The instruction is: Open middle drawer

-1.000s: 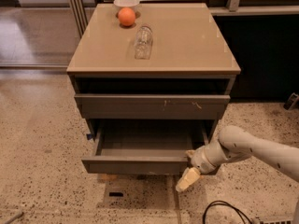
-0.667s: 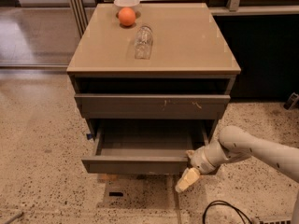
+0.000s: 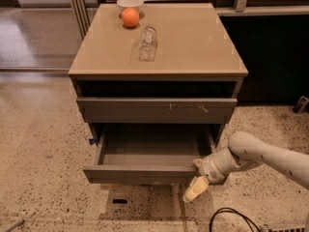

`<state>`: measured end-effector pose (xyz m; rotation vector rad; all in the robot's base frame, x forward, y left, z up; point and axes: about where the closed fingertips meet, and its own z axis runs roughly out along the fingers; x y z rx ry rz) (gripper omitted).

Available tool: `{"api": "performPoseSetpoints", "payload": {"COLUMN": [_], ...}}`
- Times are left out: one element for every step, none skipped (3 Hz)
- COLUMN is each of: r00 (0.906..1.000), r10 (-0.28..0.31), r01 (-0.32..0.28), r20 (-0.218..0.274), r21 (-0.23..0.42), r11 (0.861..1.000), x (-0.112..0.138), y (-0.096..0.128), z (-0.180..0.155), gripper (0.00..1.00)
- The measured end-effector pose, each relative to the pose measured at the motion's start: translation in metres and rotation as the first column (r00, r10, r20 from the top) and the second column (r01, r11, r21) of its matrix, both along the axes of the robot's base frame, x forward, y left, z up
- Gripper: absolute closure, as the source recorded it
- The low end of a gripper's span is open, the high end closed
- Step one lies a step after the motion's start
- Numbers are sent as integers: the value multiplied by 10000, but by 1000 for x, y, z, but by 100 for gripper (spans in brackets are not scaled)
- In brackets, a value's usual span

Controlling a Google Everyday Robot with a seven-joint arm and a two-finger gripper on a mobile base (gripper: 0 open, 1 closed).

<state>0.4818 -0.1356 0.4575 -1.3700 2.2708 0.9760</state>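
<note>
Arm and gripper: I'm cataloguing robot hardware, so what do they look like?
The arm is a smooth, rounded tube in off-white casing, with a bulbous joint. The gripper, at a front corner of the open middle drawer, ends in a pale cream-yellow tip. No cables show on them.

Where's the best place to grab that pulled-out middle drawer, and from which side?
Probably the top lip of the middle drawer front, reached from above and in front. The front is flat and handleless, but pulled out, so its upper edge stands free over the open box. The pincer sits at that front's right end in the camera view.
</note>
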Motion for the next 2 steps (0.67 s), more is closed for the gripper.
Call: {"api": "performPoseSetpoints", "payload": {"r00": [10000,9986], "r10": [-13,-200], "r01": [13,201], "r20": [-16,-483], "r21": [-2,-4], "r11": [10000,9998], "x": [0,-25], "y": [-1,-15], "z": [2,10], "gripper": [0,0]}}
